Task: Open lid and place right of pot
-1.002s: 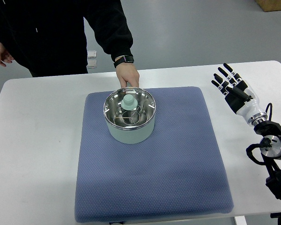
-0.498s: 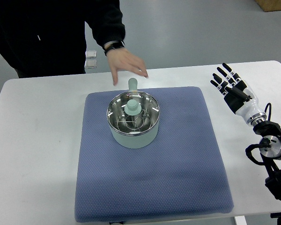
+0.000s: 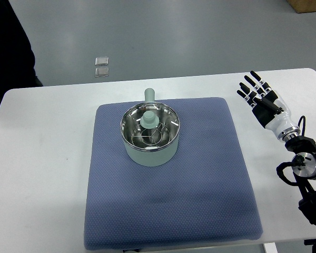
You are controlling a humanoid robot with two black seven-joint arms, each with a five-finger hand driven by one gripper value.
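A pale green pot (image 3: 149, 152) stands on the blue mat (image 3: 200, 190), toward its back middle, with its short handle (image 3: 149, 95) pointing away from me. A glass lid (image 3: 163, 129) with a pale green knob (image 3: 149, 117) lies on the pot. My right hand (image 3: 258, 94) rests over the white table to the right of the mat, fingers spread and holding nothing. It is well apart from the pot. No left arm shows.
The white table (image 3: 42, 158) carries the mat. A person's dark clothing (image 3: 10, 47) shows at the far left edge. Two small clear objects (image 3: 101, 66) lie on the grey floor beyond the table.
The person let go of the pot handle and drew the hand back out of view. The pot shifted slightly right. My right hand has not moved.
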